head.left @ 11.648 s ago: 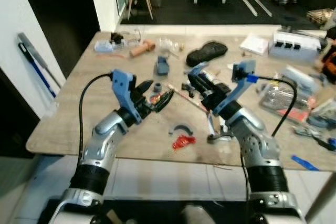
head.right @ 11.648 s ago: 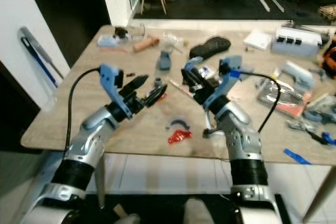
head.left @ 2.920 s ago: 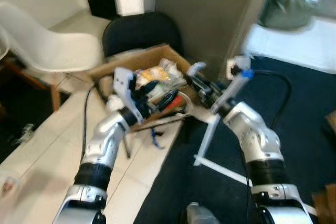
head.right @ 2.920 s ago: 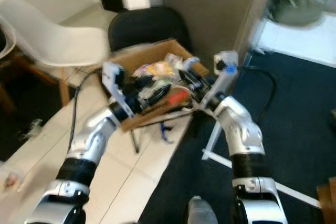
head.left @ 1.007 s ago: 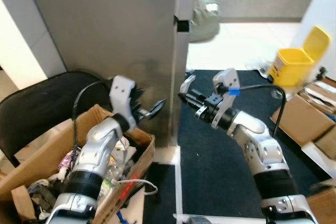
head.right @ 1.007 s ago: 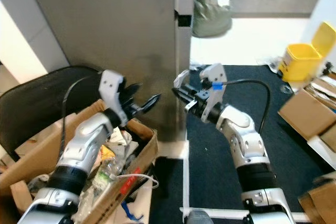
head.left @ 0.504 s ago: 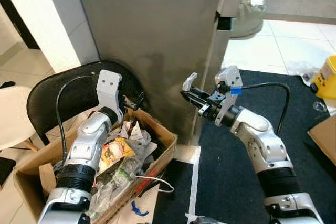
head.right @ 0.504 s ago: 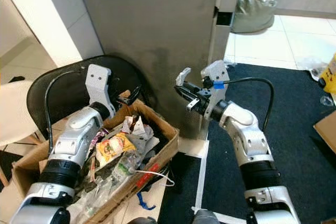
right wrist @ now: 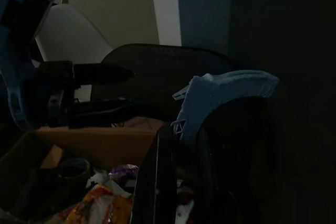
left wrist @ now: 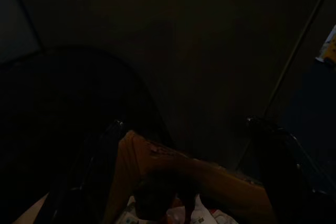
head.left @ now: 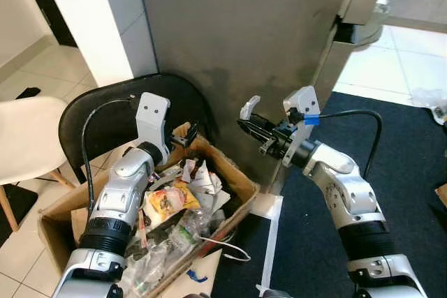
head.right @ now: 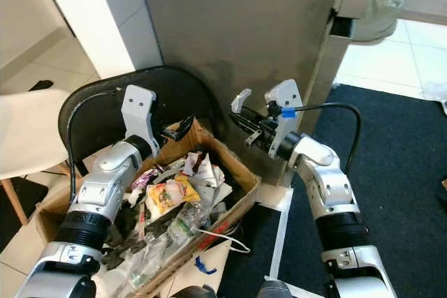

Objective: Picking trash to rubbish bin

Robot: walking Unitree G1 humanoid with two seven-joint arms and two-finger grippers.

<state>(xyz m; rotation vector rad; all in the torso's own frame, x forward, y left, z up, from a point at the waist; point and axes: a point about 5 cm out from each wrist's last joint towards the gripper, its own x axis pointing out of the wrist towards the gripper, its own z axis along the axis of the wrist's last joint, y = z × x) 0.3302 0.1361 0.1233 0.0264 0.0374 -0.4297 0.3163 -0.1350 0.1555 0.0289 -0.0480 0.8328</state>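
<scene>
Right wrist view is showing the right gripper's black fingers [right wrist: 157, 182] clamping the lower end of a pale curved plastic piece [right wrist: 226, 90], whose latticed arc is sticking up past the tips. It is looking light and rigid, probably a thin printed scrap, so the pinch at its end should be enough, though a hard squeeze might crack the lattice.

From the head cameras, the right gripper [head.left: 253, 127] is hovering close to the grey wall [head.left: 230, 26], just beyond the far corner of the cardboard box [head.left: 237, 176] that is serving as the rubbish bin. The piece is not yet over the opening, so my guess is it needs carrying a little toward the robot's left before letting go.

Across from it, the left gripper [head.right: 180, 128] is hanging over the box's far rim with its fingers spread and nothing between them. Wrappers and bottles [head.right: 167, 197] are already filling the box, which is sitting against a black chair [head.left: 105, 113].
</scene>
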